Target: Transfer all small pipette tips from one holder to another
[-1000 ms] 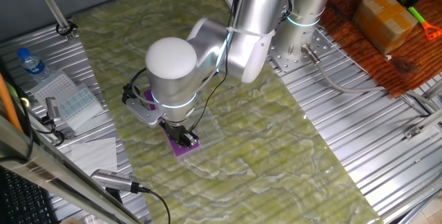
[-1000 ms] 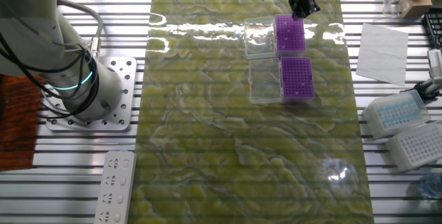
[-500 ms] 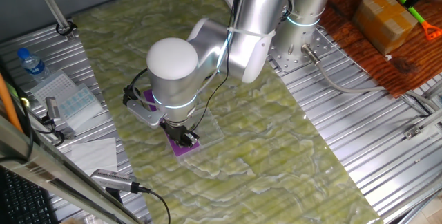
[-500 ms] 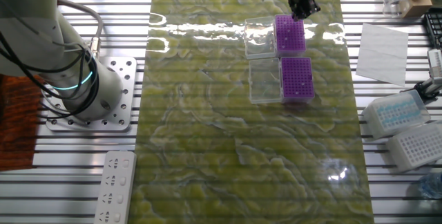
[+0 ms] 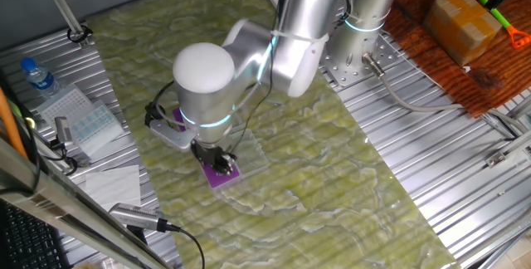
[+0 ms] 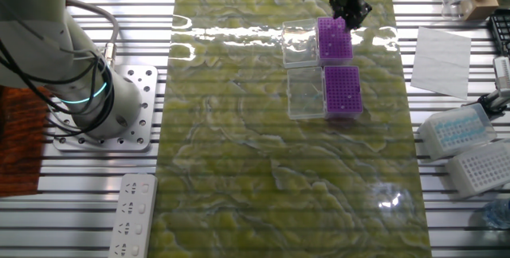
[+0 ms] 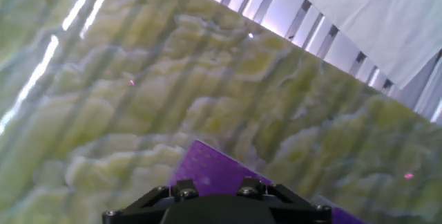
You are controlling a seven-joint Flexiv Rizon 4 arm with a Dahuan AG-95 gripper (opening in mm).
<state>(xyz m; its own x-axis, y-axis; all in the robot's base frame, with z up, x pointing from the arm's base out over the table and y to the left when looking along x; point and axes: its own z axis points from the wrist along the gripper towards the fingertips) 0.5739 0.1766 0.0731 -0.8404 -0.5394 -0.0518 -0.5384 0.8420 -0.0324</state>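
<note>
Two purple racks lie side by side on the green mat, the far rack (image 6: 335, 41) and the near rack (image 6: 343, 91). Each has a clear lid (image 6: 300, 33) open beside it. My gripper (image 6: 348, 17) hangs low over the outer end of the far rack, close to its top. In one fixed view it (image 5: 220, 162) stands over a purple rack (image 5: 224, 176), and my arm hides most of the second one (image 5: 177, 119). The hand view shows only a purple rack corner (image 7: 210, 171) below the gripper body; the fingers show at the bottom edge. The small pipette tips are too small to make out.
A white paper sheet (image 6: 441, 59) and two boxed tip racks (image 6: 458, 127) lie right of the mat. My arm's base (image 6: 96, 99) and a power strip (image 6: 135, 214) are on the left. A water bottle (image 5: 37, 76) stands by the table edge.
My gripper has shifted a little along the far rack's end. The racks and lids have not moved.
</note>
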